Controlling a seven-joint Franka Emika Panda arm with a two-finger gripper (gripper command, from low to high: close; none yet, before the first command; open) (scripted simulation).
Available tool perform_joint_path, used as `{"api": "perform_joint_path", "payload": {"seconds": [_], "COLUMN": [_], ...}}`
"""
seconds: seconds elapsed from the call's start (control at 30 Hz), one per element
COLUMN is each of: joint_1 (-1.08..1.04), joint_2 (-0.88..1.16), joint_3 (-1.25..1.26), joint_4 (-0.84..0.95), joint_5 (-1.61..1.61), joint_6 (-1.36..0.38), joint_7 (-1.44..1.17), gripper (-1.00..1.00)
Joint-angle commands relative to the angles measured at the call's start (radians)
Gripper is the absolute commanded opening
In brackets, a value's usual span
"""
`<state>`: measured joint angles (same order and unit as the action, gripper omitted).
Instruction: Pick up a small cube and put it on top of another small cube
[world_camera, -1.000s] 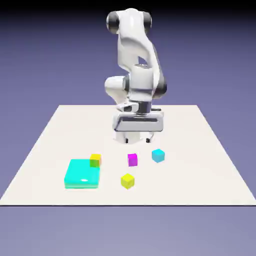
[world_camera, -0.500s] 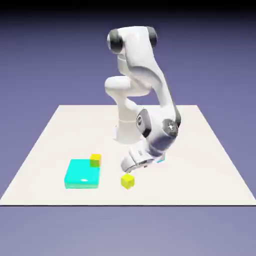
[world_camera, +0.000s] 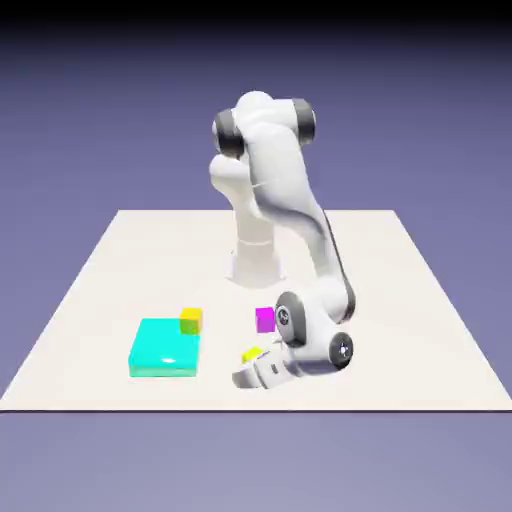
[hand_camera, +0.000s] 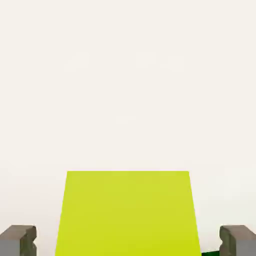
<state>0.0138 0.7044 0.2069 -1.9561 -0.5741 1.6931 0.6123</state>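
A computer-rendered simulation, not a real room: a flat off-white square bench (world_camera: 420, 330) floats before a plain blue-violet backdrop, holding a glossy white robot arm (world_camera: 285, 210) and small, flat-coloured toy-like cubes without texture

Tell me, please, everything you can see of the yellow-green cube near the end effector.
The yellow-green cube is small, plain and matte, a single colour with sharp edges and no markings. It sits flat on the white table. In the exterior view the arm's wrist hides most of it. In the hand view it fills the space between the two grey fingertips of the end effector, with a gap on each side, so nothing grips it.
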Motion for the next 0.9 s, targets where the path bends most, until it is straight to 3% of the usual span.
{"api": "perform_joint_path", "payload": {"seconds": [0.0,0.07,0.47,0.67,0.7,0.87], "joint_1": [0.010,0.035,0.224,0.217,0.217,0.229], "joint_2": [-0.013,-0.050,-0.356,-0.305,-0.305,-0.365], "joint_3": [0.010,0.044,0.353,0.316,0.316,0.362], "joint_4": [0.032,0.034,-0.401,-0.523,-0.523,-0.414], "joint_5": [0.014,0.046,0.230,0.160,0.160,0.235], "joint_6": [-0.043,-0.086,-0.032,0.122,0.122,-0.030], "joint_7": [-0.012,-0.011,0.188,0.242,0.242,0.194], "gripper": [-1.00,-1.00,-1.00,-1.00,1.00,1.00]}}
